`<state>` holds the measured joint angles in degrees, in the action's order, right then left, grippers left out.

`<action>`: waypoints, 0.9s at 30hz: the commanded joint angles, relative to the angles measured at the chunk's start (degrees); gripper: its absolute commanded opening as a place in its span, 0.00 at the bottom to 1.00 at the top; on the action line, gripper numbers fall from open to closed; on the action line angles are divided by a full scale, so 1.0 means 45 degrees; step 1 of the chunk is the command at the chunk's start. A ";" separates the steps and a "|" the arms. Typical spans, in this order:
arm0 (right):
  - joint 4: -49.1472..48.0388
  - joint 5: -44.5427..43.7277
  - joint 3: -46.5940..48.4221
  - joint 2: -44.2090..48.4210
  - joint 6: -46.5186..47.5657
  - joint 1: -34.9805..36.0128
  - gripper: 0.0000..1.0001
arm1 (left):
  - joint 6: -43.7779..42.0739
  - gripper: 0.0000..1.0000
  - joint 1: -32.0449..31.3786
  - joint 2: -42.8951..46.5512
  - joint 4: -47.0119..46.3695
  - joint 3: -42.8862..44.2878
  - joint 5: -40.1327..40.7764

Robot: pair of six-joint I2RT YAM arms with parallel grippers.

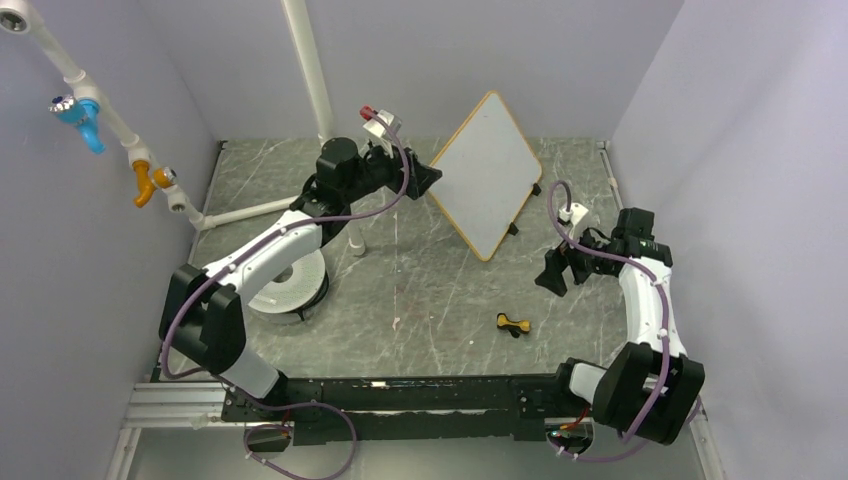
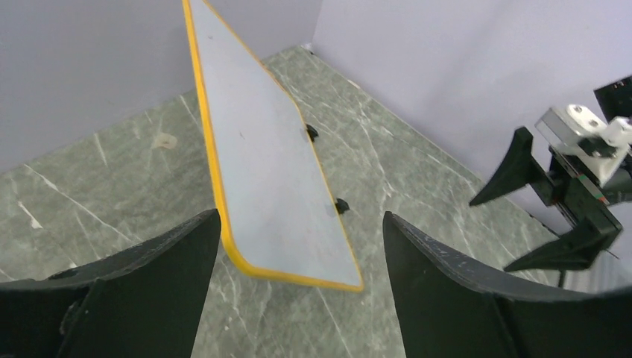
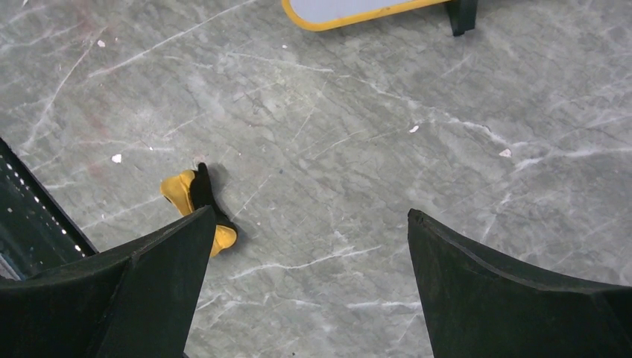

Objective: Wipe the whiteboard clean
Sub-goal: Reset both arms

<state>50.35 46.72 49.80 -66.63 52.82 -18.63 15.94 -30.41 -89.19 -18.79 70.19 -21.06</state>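
The whiteboard (image 1: 487, 175), with a plain pale face and a thin orange frame, stands steeply tilted at the back middle of the table. Its small black feet (image 2: 341, 205) show on its right side. My left gripper (image 1: 428, 178) sits just left of the board and is open. In the left wrist view the board's lower rounded corner (image 2: 261, 164) lies ahead of the left gripper (image 2: 302, 216), between the spread fingers and touching neither. My right gripper (image 1: 553, 272) hovers open over bare table to the board's right, and the right gripper (image 3: 311, 212) holds nothing. One board corner (image 3: 350, 11) shows at the top of the right wrist view.
A small yellow-and-black object (image 1: 513, 323) lies on the table near the front, beside the right gripper's left finger (image 3: 182, 190). A round white disc (image 1: 290, 285) rests under the left arm. A white pipe (image 1: 310, 70) rises at the back, and walls close in three sides.
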 commanded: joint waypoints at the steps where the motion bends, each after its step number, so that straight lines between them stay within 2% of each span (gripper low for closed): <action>1: -0.0945 0.0166 0.0977 0.0797 -0.1319 -0.0167 1.00 | 0.0371 0.84 -0.0282 0.1104 0.1261 0.0053 -0.0975; 4: -0.1549 0.0183 0.1769 0.1151 -0.3026 -0.0228 1.00 | 0.0251 0.86 -0.0800 0.2271 0.1769 -0.0624 -0.1229; 7: -0.2676 -0.0291 0.2286 0.1555 -0.5288 -0.0303 1.00 | -0.0352 0.87 -0.1478 0.3847 0.2836 -0.1239 -0.0625; 10: -0.3415 -0.1458 0.3120 0.1606 -0.7481 -0.0307 1.00 | -0.0590 0.99 -0.1814 0.5313 0.3582 -0.2031 0.0121; 11: -0.3437 -0.1874 0.3443 0.1589 -0.8070 -0.0312 1.00 | -0.0603 0.99 -0.1840 0.5845 0.3742 -0.2352 0.0253; 14: -0.3592 -0.2690 0.3950 0.1799 -0.8993 -0.0319 1.00 | -0.0603 0.99 -0.1862 0.7429 0.4115 -0.3274 0.0484; 18: -0.3810 -0.2843 0.4276 0.2484 -0.9757 -0.0322 1.00 | -0.0240 1.00 -0.1851 0.9345 0.4145 -0.4247 0.0864; 22: -0.4201 -0.3925 0.4427 0.2862 -1.1533 -0.0315 1.00 | 0.0385 0.99 -0.1845 1.0952 0.4590 -0.5135 0.1855; 27: -0.4016 -0.3738 0.4203 0.3292 -1.1597 -0.0313 1.00 | 0.0322 0.99 -0.1847 1.2302 0.5124 -0.6017 0.2539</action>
<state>34.24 31.68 67.99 -53.54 5.48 -19.86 16.40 -38.83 -36.77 1.83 44.60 -13.65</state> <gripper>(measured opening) 0.994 0.994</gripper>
